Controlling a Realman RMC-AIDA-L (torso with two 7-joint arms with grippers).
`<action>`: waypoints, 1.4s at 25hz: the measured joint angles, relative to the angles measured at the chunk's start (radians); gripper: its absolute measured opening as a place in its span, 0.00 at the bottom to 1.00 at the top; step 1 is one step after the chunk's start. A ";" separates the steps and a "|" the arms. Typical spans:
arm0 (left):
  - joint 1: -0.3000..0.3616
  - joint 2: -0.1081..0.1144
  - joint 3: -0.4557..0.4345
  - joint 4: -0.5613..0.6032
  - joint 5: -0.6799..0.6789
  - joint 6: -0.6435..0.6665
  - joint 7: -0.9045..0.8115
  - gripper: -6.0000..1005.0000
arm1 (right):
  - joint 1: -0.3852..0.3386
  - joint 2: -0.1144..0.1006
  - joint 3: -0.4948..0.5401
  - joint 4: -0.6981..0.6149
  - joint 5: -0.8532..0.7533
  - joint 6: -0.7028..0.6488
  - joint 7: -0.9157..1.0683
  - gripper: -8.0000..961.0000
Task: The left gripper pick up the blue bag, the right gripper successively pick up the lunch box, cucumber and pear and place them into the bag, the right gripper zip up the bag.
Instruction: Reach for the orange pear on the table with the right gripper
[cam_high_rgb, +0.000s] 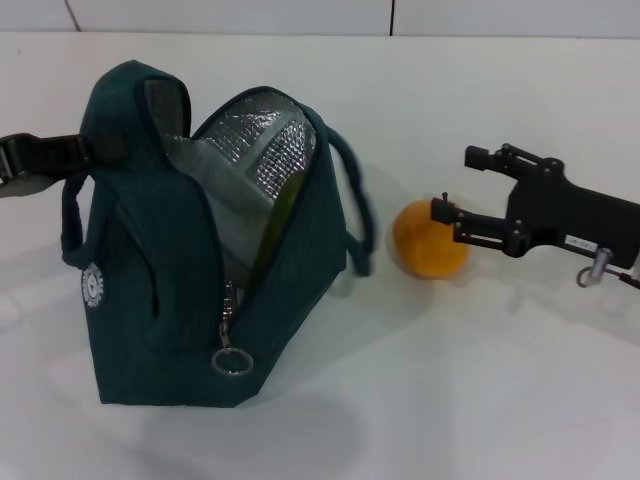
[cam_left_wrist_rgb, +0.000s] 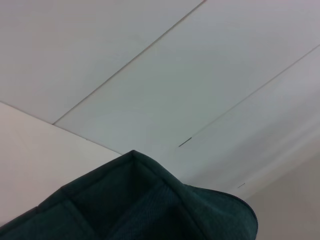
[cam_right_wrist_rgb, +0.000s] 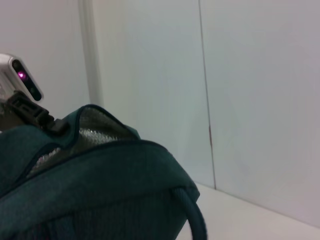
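Blue bag (cam_high_rgb: 170, 300): upright on white counter (cam_high_rgb: 480, 380), mouth unzipped, foil lining showing; cucumber (cam_high_rgb: 275, 235) standing inside it; left end effector (cam_high_rgb: 85, 152) at the bag's far upper edge, fingers closed on it; pear (cam_high_rgb: 428, 240) on counter just beside the bag; right end effector (cam_high_rgb: 452, 190) spread wide around the pear.

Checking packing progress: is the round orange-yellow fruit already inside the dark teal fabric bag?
No, the pear sits on the table beside the bag.
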 joint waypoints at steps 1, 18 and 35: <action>0.000 0.000 0.000 0.000 0.000 0.000 0.000 0.06 | 0.007 0.001 -0.004 0.005 0.000 0.005 0.000 0.87; -0.006 -0.004 -0.001 -0.001 0.003 -0.001 0.000 0.06 | 0.041 0.003 -0.054 0.026 0.004 0.058 0.000 0.71; -0.005 -0.001 -0.001 -0.014 0.000 -0.003 0.010 0.06 | 0.051 0.003 -0.092 0.031 0.011 0.067 -0.034 0.30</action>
